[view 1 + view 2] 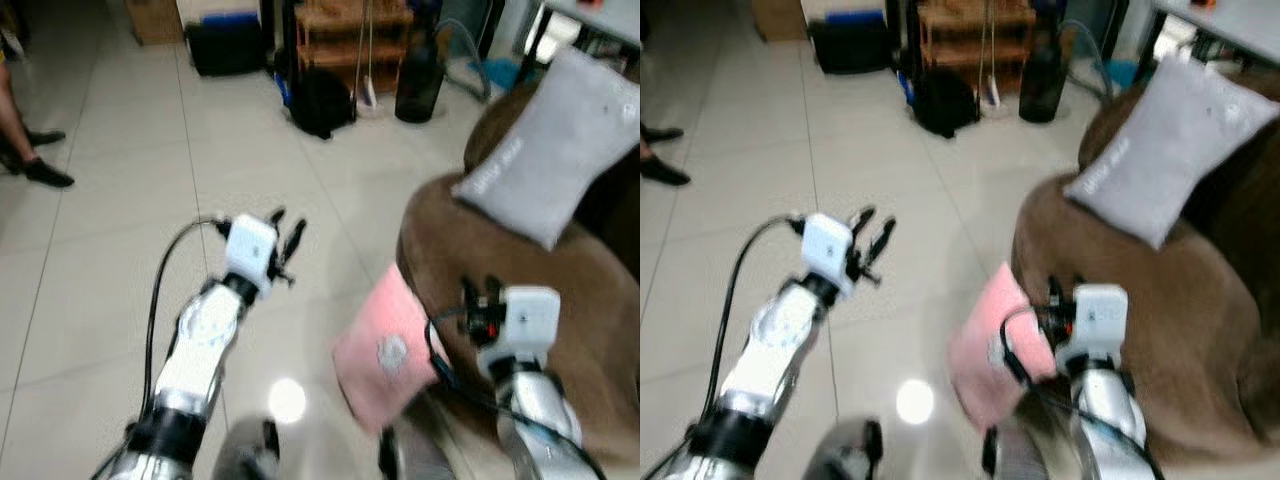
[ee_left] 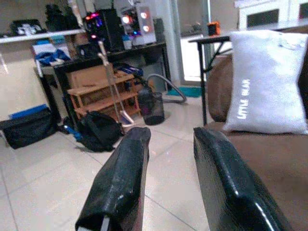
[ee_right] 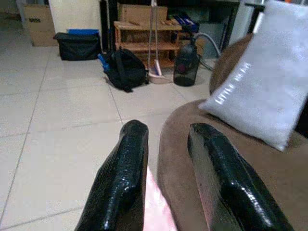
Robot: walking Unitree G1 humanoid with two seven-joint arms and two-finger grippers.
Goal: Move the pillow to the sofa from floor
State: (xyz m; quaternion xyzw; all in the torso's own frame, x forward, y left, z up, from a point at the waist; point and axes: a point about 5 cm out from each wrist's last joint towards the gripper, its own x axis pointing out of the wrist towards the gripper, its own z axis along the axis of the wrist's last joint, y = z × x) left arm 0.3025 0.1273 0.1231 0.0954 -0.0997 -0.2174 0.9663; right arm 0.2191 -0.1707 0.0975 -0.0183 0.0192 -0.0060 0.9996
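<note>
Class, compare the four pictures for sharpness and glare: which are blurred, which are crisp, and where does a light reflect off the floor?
Left and right eye views: both smeared by motion, the pink pillow and grey cushion soft-edged; a white glare spot lies on the tiled floor. Left wrist view: background sharper, the near fingers slightly soft. Right wrist view: fairly crisp, sheen on the fingers.

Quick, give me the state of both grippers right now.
Left gripper: open, empty, raised over the tiled floor.
Right gripper: open, holding nothing, above the pink pillow beside the brown sofa.
</note>
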